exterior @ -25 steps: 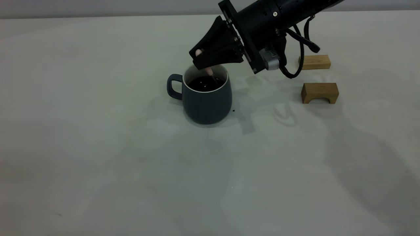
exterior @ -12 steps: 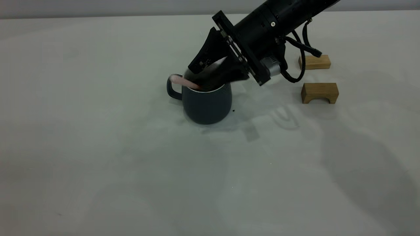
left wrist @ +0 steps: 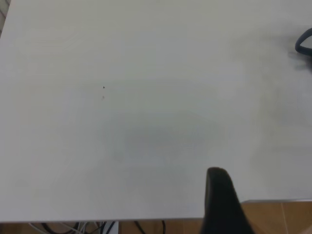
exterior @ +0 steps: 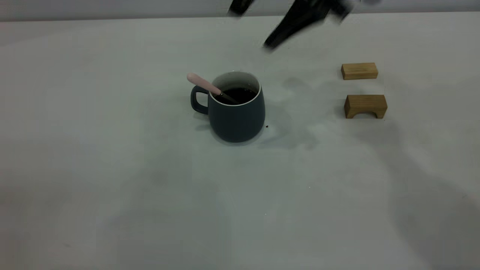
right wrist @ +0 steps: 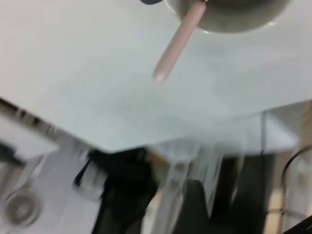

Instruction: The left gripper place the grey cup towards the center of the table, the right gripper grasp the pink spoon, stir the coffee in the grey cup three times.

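Observation:
The grey cup (exterior: 237,116) stands upright near the middle of the table (exterior: 112,168), its handle (left wrist: 304,46) to the left. Dark coffee (exterior: 242,94) fills it. The pink spoon (exterior: 204,84) rests loose in the cup, bowl in the coffee, pink handle (right wrist: 175,44) leaning out over the rim above the cup's handle. My right gripper (exterior: 248,30) is a blurred shape high above and behind the cup, its two fingers spread wide with nothing between them. My left gripper (left wrist: 219,195) hangs over the table's edge, far from the cup, out of the exterior view.
Two small wooden blocks lie to the right of the cup: a flat one (exterior: 359,71) farther back and an arched one (exterior: 365,106) nearer. A tiny dark speck (exterior: 267,126) sits by the cup's base.
The right gripper let go of the spoon and rose fast up and back from the cup. The spoon now leans on the rim by itself. The cup stayed put.

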Robot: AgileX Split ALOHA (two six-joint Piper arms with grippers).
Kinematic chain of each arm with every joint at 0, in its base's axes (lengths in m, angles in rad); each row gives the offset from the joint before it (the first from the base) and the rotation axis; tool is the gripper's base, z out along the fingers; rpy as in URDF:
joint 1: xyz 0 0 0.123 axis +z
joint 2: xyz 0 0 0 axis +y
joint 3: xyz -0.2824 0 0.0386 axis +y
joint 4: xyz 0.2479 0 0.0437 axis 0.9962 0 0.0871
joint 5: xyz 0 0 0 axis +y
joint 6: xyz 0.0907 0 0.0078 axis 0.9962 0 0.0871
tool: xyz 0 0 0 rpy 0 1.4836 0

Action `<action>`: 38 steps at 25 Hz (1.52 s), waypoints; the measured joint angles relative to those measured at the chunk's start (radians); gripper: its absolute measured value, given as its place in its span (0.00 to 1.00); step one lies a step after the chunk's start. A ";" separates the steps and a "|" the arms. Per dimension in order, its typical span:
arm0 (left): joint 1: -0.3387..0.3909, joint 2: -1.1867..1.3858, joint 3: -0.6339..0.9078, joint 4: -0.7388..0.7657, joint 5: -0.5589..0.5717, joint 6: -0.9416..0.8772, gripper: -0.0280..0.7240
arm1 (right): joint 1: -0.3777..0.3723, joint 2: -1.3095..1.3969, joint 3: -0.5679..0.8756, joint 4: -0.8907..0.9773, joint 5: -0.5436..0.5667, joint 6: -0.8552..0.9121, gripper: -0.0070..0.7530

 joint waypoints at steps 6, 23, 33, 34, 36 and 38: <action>0.000 0.000 0.000 0.000 0.000 0.000 0.71 | 0.000 -0.317 0.000 -0.421 0.030 0.087 0.62; 0.000 0.000 0.000 0.000 0.000 0.000 0.71 | 0.000 -1.062 0.214 -0.756 0.057 -0.298 0.26; 0.000 0.000 0.000 0.000 0.000 0.000 0.71 | -0.014 -1.568 0.668 -0.712 0.057 -0.635 0.26; 0.000 0.000 0.000 0.000 0.000 0.000 0.71 | -0.033 -1.620 0.722 -0.710 0.057 -0.659 0.26; 0.000 0.000 0.000 0.000 0.000 0.000 0.71 | -0.081 -1.737 0.810 -0.710 0.057 -0.704 0.27; 0.000 0.000 0.000 0.000 0.000 0.000 0.71 | -0.145 -1.833 0.889 -0.710 0.057 -0.744 0.27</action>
